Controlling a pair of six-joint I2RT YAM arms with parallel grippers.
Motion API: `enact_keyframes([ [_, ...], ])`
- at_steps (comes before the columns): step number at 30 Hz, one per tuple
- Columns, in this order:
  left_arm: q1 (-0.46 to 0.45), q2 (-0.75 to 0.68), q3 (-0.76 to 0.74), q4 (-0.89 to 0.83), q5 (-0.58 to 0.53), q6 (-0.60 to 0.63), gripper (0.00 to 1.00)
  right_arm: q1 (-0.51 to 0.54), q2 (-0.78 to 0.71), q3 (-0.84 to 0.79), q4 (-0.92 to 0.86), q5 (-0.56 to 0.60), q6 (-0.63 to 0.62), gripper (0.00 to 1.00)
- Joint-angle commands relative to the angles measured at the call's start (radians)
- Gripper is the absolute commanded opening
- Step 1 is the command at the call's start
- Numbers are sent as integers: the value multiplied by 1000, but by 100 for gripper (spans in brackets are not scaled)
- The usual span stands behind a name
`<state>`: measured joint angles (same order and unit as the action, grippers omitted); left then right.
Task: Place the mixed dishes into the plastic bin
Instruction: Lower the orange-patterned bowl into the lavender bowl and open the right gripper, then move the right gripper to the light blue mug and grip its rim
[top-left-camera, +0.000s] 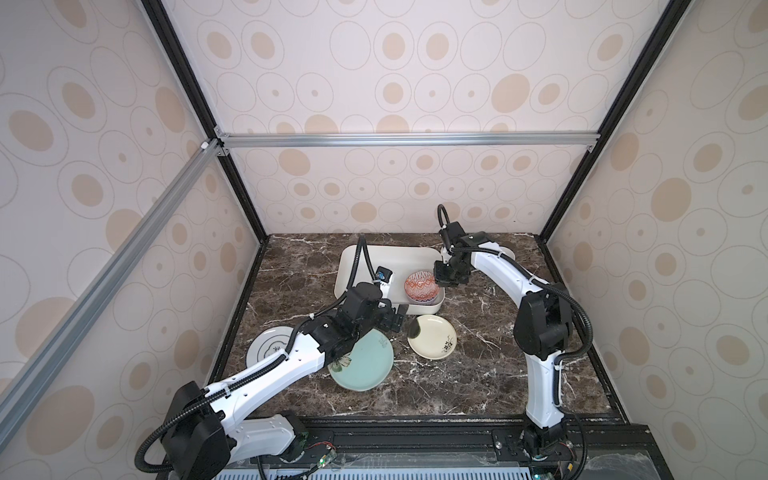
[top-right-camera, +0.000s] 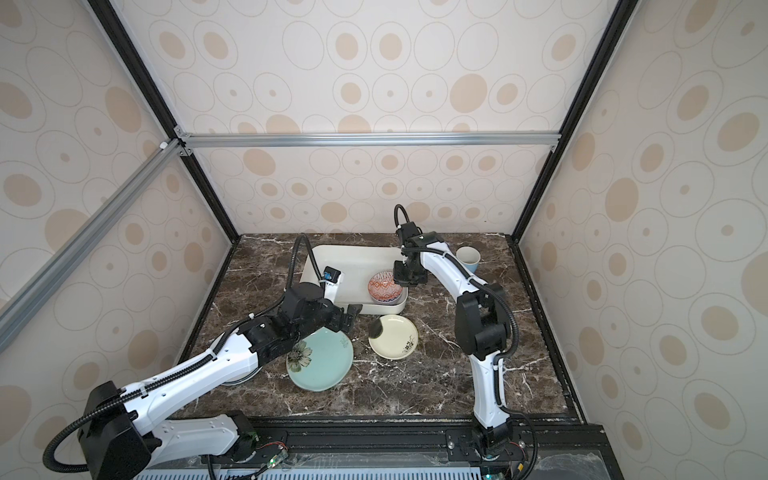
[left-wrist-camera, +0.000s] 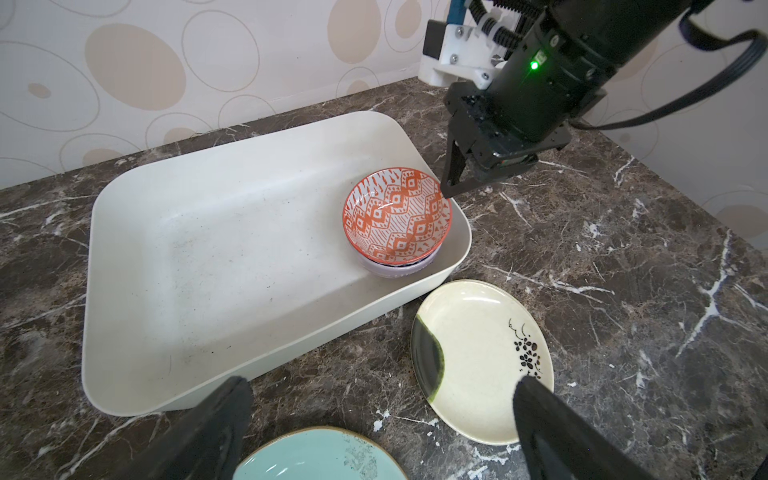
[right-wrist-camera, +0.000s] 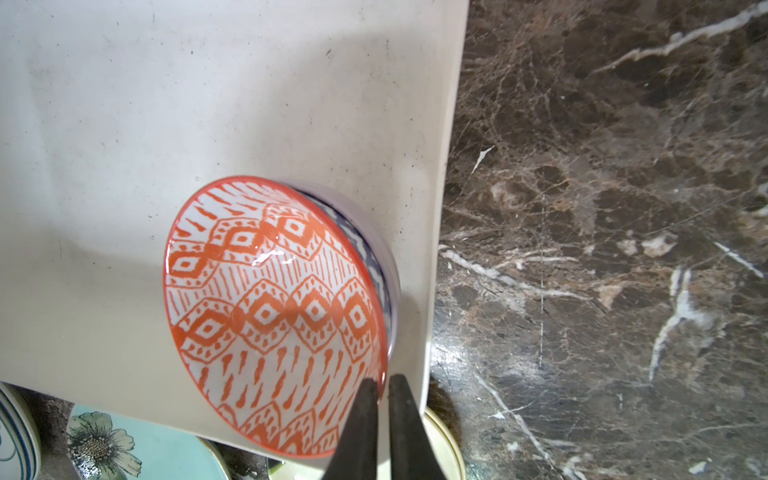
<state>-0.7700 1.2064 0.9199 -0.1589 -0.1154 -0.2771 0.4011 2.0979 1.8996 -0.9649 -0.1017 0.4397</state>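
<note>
Right hand (right-wrist-camera: 383, 379) pinching red-patterned bowl (right-wrist-camera: 274, 316) rim, lavender bowl (left-wrist-camera: 390, 272) mostly hidden beneath, left hand (left-wrist-camera: 382, 382) wide.

We are finding no readable text or number; brush marks on the plate (left-wrist-camera: 478, 345) by our left fingers (left-wrist-camera: 552, 428) are illegible.

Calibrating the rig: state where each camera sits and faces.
Top view: high in front, looking down over the table; left gripper and right gripper show.
Top view: beside it, same direction; light-blue mug shows behind the right arm.
Left wrist: above the teal flower plate, facing the plastic bin; own open fingers and right gripper show.
Right wrist: looks down into the bin; own fingers pinch the red-patterned bowl.
Shared: both wrist views show that bowl.
</note>
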Motion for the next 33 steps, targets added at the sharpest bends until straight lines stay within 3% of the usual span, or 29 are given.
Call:
enact_keyframes([
  [1, -3, -23, 0, -3, -12, -15, 99, 3, 17, -10, -1, -5, 5, 11],
  [17, -3, 5, 19, -5, -10, -1, 99, 4, 40, 27, -30, 10, -10, 9],
  [22, -4, 15, 24, -4, -10, 3, 99, 4, -22, 36, -31, 36, -17, 16],
  [26, -4, 37, 37, -5, 0, 6, 99, -9, -70, 46, -50, 102, -36, 29],
  [33, -4, 78, 89, -5, 18, 9, 99, -106, -153, -33, -29, 123, -42, 40],
])
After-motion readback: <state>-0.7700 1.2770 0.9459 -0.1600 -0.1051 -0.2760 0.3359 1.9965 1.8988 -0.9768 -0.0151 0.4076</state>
